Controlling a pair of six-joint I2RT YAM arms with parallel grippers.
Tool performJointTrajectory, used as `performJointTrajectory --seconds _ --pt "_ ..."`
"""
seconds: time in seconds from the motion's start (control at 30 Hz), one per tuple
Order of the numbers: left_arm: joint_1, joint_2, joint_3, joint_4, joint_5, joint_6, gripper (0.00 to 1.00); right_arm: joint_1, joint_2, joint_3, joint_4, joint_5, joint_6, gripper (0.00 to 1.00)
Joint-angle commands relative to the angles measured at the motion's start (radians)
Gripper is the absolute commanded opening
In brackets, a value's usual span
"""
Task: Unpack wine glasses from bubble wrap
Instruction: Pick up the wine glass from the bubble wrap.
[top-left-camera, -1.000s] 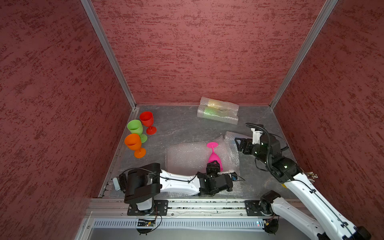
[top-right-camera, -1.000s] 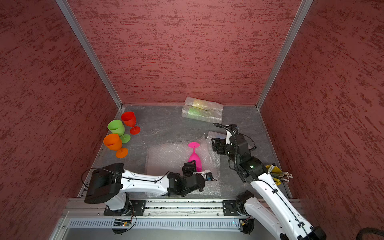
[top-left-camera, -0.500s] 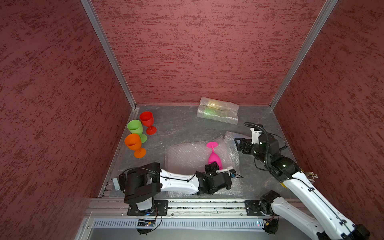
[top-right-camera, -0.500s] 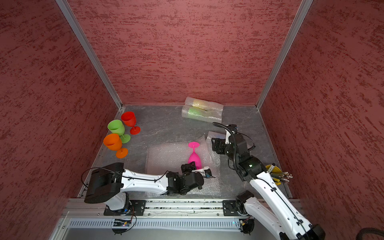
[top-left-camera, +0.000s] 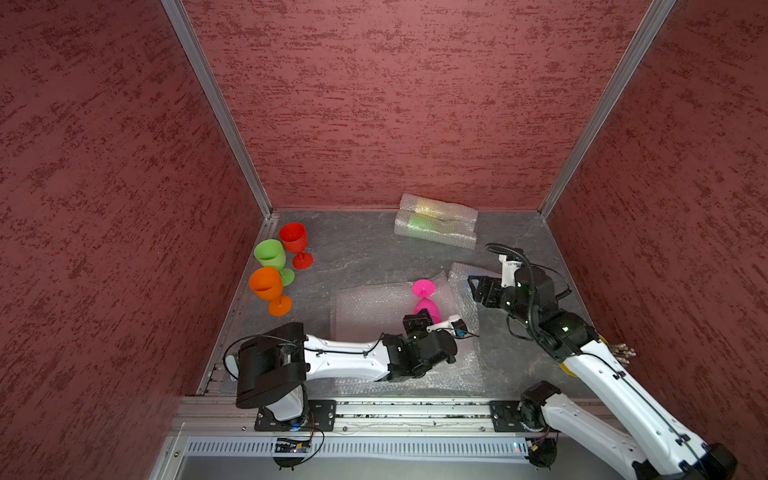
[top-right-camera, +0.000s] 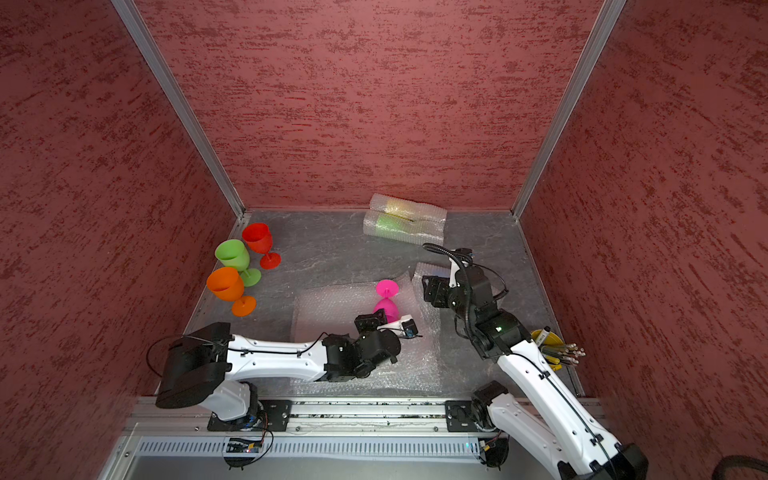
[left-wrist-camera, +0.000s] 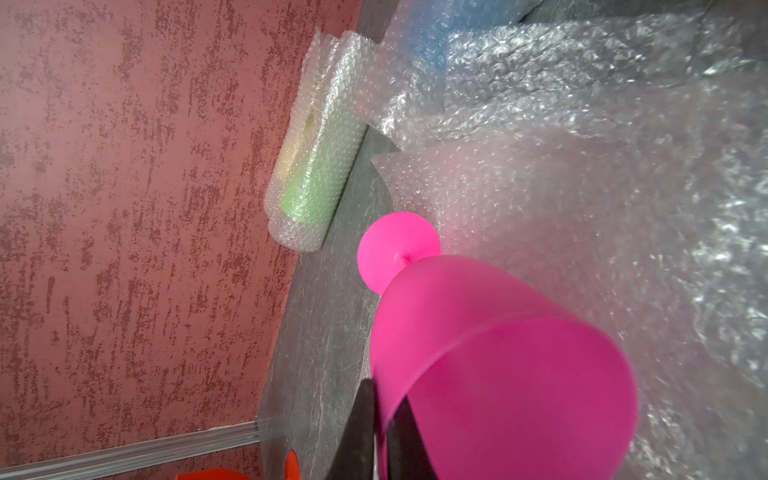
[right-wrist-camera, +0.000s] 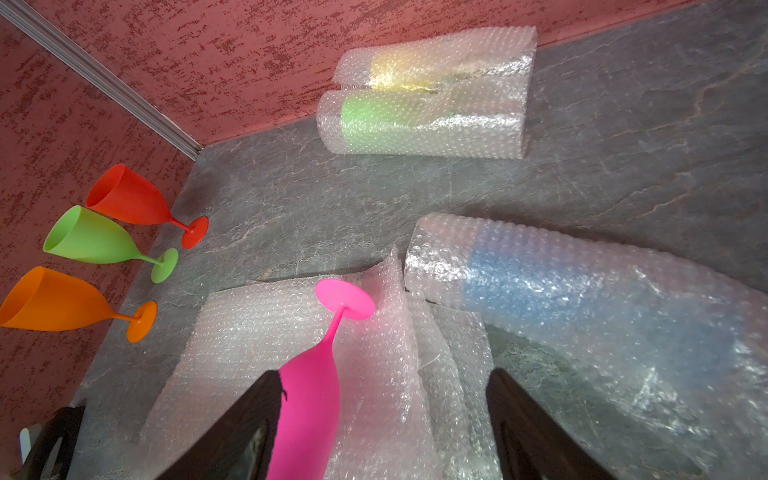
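left pincer (left-wrist-camera: 380, 419) clamps the rim of the pink goblet (left-wrist-camera: 478, 353), which lies foot-away on the bubble wrap sheet (top-left-camera: 370, 299) beneath it. right pincer (right-wrist-camera: 384, 374) gapes empty alongside. step judged: clearing the freed goblet. next calls for a lift, then standing it by the orange goblet (top-left-camera: 266, 284), far left.

Through its bubble wrap (right-wrist-camera: 436, 257) you see the blue goblet (right-wrist-camera: 536, 286) only as a blur. In a top view your left hand (top-left-camera: 420, 322) covers the pink goblet's (top-left-camera: 428, 308) rim.
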Motion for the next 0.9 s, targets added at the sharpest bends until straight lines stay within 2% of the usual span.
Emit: performJointTrajectory --seconds 0.0,0.3,0.4,0.43,0.5,0.53,0.6,0.67,0.73,0.87 --pt "0.010 -0.047 -0.013 0.034 0.010 0.041 0.05 -0.003 -0.004 0.020 0.028 0.023 0.010 0.79" --pt "0.106 -0.241 0.023 -0.035 0.015 0.051 0.02 -0.003 -0.005 0.018 0.031 0.031 0.019 0.78" --pt "0.146 -0.310 0.070 -0.121 0.046 -0.017 0.00 -0.002 -0.007 0.015 0.032 0.035 0.023 0.78" --pt "0.164 -0.332 0.101 -0.181 0.068 -0.070 0.00 -0.003 -0.006 0.014 0.032 0.035 0.025 0.78" --pt "0.227 -0.367 0.188 -0.359 0.198 -0.214 0.00 -0.003 -0.001 0.011 0.034 0.033 0.029 0.78" --pt "0.277 -0.374 0.243 -0.456 0.273 -0.322 0.00 -0.002 0.003 0.007 0.036 0.030 0.035 0.78" --pt "0.384 -0.362 0.361 -0.609 0.329 -0.564 0.00 -0.003 0.013 0.001 0.042 0.022 0.043 0.77" --pt "0.509 -0.323 0.479 -0.779 0.511 -0.727 0.00 -0.002 0.022 -0.008 0.051 0.013 0.053 0.77" --pt "0.596 -0.296 0.539 -0.838 0.644 -0.794 0.00 -0.003 0.031 -0.014 0.058 0.005 0.063 0.77" --pt "0.739 -0.217 0.651 -0.958 0.720 -1.069 0.00 -0.003 0.053 -0.027 0.073 -0.017 0.086 0.76"
